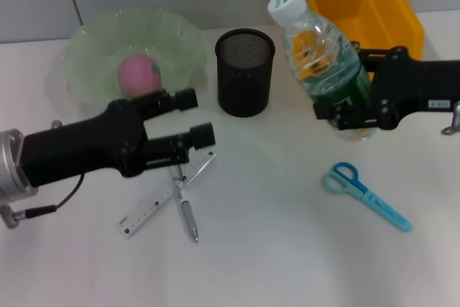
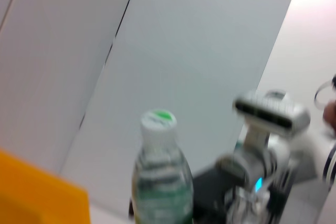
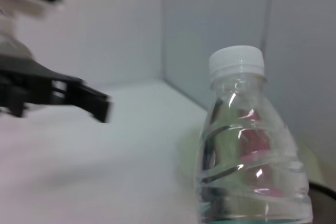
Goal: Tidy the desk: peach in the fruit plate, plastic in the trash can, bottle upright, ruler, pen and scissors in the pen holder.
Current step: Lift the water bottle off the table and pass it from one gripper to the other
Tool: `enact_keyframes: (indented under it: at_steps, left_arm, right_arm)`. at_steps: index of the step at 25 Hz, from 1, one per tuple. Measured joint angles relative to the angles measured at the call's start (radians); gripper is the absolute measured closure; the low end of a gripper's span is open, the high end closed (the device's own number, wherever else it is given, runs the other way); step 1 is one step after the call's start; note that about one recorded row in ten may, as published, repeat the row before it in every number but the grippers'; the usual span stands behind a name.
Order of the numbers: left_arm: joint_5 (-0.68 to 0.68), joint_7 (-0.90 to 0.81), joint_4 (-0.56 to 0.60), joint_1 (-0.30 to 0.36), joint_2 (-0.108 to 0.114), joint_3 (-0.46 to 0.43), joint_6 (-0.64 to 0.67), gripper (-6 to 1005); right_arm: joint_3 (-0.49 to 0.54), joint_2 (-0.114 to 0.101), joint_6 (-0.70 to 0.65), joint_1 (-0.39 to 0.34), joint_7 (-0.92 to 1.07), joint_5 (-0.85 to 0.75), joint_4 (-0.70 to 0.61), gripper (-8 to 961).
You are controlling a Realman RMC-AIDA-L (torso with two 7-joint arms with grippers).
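Observation:
My right gripper (image 1: 343, 113) is shut on the lower part of a clear bottle (image 1: 322, 52) with a white-green cap, which it holds nearly upright at the right. The bottle also shows in the left wrist view (image 2: 160, 182) and the right wrist view (image 3: 251, 145). My left gripper (image 1: 200, 116) is open and empty above the far end of a clear ruler (image 1: 154, 206) and a pen (image 1: 185, 210). A pink peach (image 1: 138, 73) lies in the green fruit plate (image 1: 86, 48). The black mesh pen holder (image 1: 244, 70) stands empty. Blue scissors (image 1: 366, 193) lie at the front right. The bottle is plastic.
A yellow bin (image 1: 392, 5) stands at the back right, just behind the bottle and my right arm; it also shows in the left wrist view (image 2: 37, 192). The white wall runs along the back of the desk.

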Motion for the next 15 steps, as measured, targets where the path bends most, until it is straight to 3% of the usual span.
enact_keyframes:
  at_steps: [8, 15]
  left_arm:
    - [-0.164, 0.115, -0.115, -0.035, -0.003, 0.009, 0.010, 168]
    - [-0.174, 0.146, -0.158, -0.073, -0.007, 0.022, 0.011, 168]
  right_arm:
    - [-0.003, 0.000, -0.088, 0.041, -0.159, 0.151, 0.250, 193]
    - [-0.007, 0.001, -0.131, 0.100, -0.240, 0.187, 0.414, 193]
